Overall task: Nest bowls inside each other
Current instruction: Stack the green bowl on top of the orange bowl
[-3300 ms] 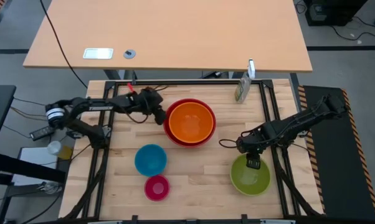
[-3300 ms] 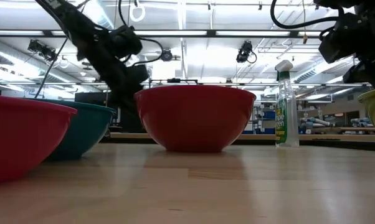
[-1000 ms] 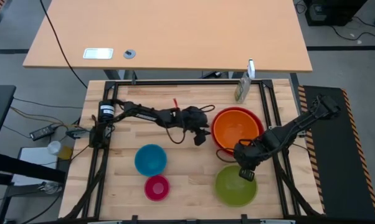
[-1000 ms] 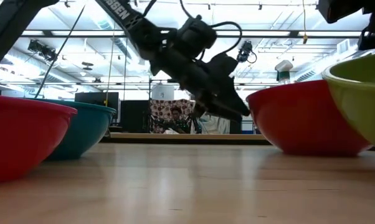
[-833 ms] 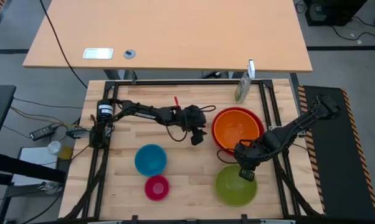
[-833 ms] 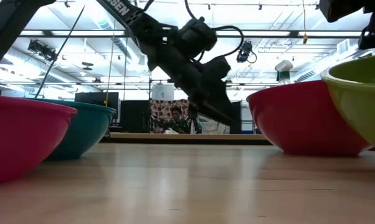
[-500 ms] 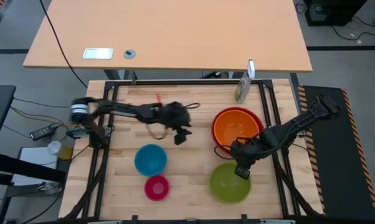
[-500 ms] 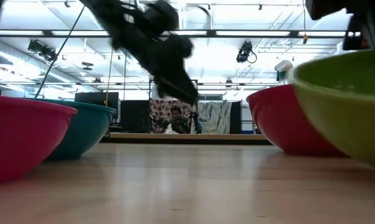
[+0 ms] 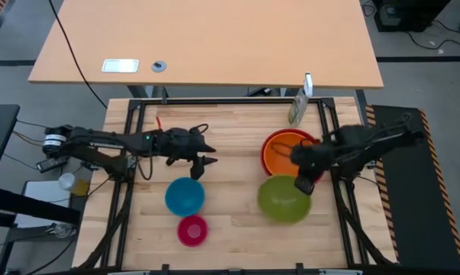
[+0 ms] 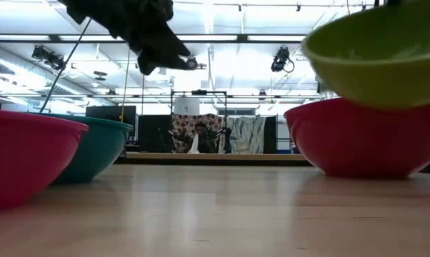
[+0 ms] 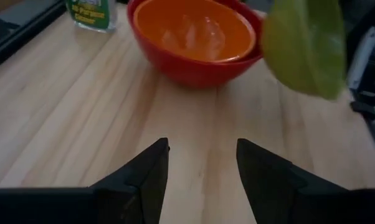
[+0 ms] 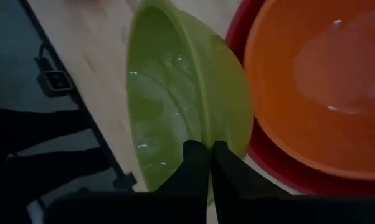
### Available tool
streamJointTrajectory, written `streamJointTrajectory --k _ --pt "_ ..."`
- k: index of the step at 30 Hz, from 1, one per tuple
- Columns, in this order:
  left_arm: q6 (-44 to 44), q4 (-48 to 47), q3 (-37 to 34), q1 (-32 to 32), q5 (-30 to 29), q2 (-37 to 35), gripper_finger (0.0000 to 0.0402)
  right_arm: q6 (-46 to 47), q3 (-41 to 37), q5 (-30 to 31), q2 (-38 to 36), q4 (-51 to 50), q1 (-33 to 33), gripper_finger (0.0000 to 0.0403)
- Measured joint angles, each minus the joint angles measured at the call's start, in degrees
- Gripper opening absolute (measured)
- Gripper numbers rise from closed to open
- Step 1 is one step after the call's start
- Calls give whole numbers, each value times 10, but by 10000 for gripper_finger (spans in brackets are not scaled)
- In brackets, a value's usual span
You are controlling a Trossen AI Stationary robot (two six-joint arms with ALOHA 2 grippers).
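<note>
My right gripper [image 9: 303, 186] is shut on the green bowl [image 9: 283, 200], which hangs in the air just in front of the orange bowl [image 9: 288, 153]. The orange bowl sits inside the red bowl [image 10: 358, 139] at the table's right. The blue bowl [image 9: 185, 195] and the pink bowl [image 9: 192, 230] stand on their bases at the near left. My left gripper [image 9: 207, 163] is open with nothing in it, above the table beyond the blue bowl. My right gripper pinches the green bowl's rim [image 12: 205, 132] on the bowl's far right side, one finger inside the wall and one outside. The fingers [image 12: 195, 163] come from above, slanting down. The bowl [image 10: 376, 61] is lifted clear of the table and hangs tilted.
A green-labelled bottle [image 9: 296, 108] stands at the far right by the black frame rail [image 9: 230, 100]. Bare wooden table top [image 9: 238, 206] lies between the two groups of bowls.
My right gripper has lifted the green bowl off the table and carried it toward the far edge, up to the orange bowl. The bowl now hangs tilted. My left gripper, still open, has drawn back toward the table's left and risen.
</note>
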Motion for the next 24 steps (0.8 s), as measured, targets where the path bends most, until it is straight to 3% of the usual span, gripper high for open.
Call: streamJointTrajectory --k 4,7,9,13,18,24 --pt "0 1 10 -1 12 0 192 -16 62 -7 -14 -64 -43 10" --pt "-3 0 11 -4 18 1 192 -8 91 48 -20 -126 -82 10" --pt "-13 -4 11 -10 18 0 192 0 90 93 -29 -145 -112 9" --pt "-26 -9 11 -24 20 0 192 -24 47 128 -45 -141 -187 8" --pt "-56 -37 11 -37 47 0 192 -99 -58 67 -60 -82 -275 8" --pt "-93 -76 12 -36 80 -23 192 -121 -129 23 -62 -61 -326 24"
